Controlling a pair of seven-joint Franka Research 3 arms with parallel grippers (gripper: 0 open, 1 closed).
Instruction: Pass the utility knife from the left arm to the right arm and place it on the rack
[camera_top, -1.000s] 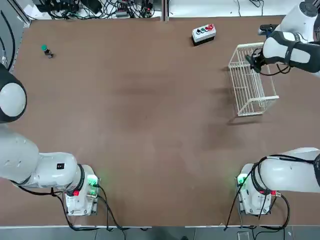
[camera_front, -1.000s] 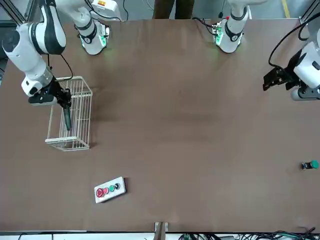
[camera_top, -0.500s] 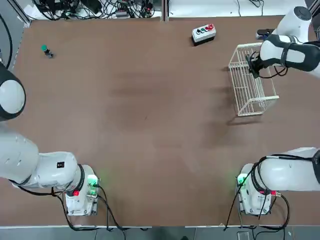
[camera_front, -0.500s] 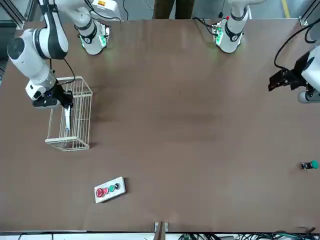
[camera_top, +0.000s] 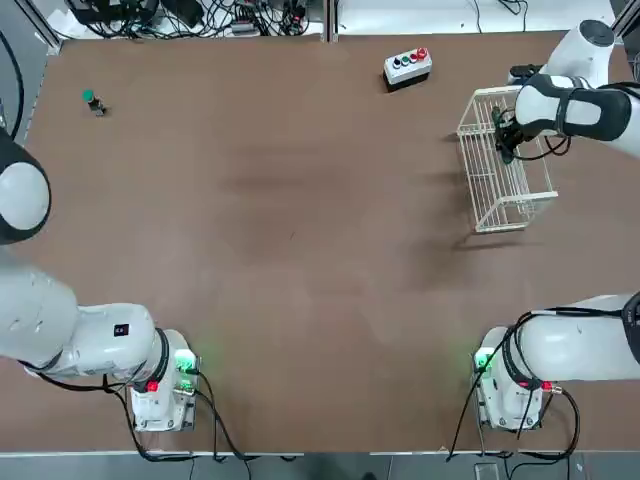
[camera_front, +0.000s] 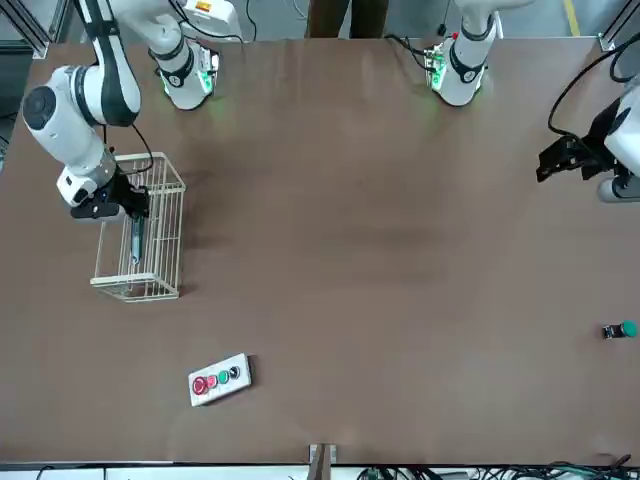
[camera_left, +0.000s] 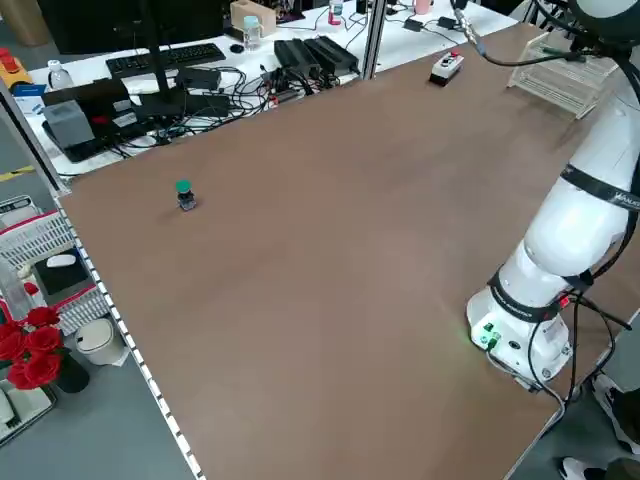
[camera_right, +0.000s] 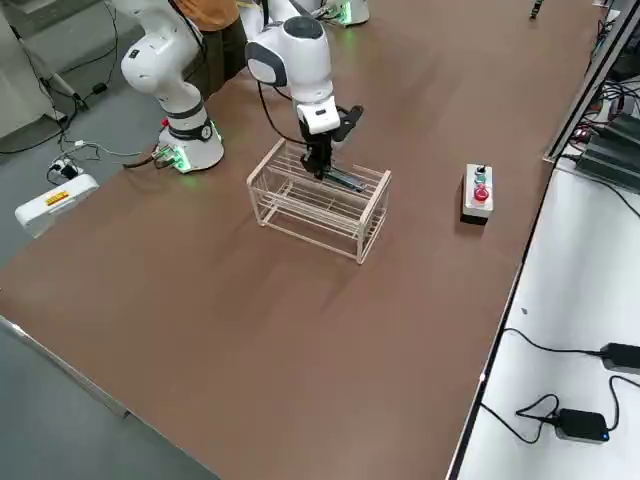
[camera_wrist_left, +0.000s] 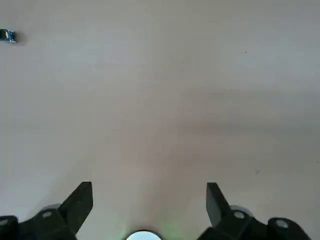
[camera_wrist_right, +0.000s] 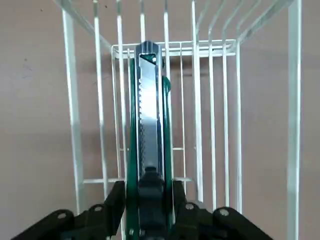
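The white wire rack (camera_top: 507, 205) stands at the table's far right, also seen in the front view (camera_front: 150, 283). My right gripper (camera_top: 503, 135) reaches down into it and is shut on the utility knife (camera_wrist_right: 149, 115). The knife is a slim green-black tool with its steel blade strip showing, lying lengthwise along the rack's bars (camera_wrist_right: 215, 100). From across the table the knife (camera_front: 136, 240) hangs just below the right gripper (camera_front: 128, 205), inside the rack. My left gripper (camera_wrist_left: 149, 187) is open and holds nothing, high over bare table on the left side (camera_front: 548, 165).
A grey button box (camera_top: 408, 66) sits near the far edge, left of the rack. A tiny green-capped object (camera_top: 92, 99) stands at the far left. Cables and desk gear (camera_left: 200, 75) lie beyond the far edge. Brown table spreads between the arm bases.
The right gripper has carried the knife down into the rack and shifted slightly toward its far end. The left gripper has drawn back a little and stayed open.
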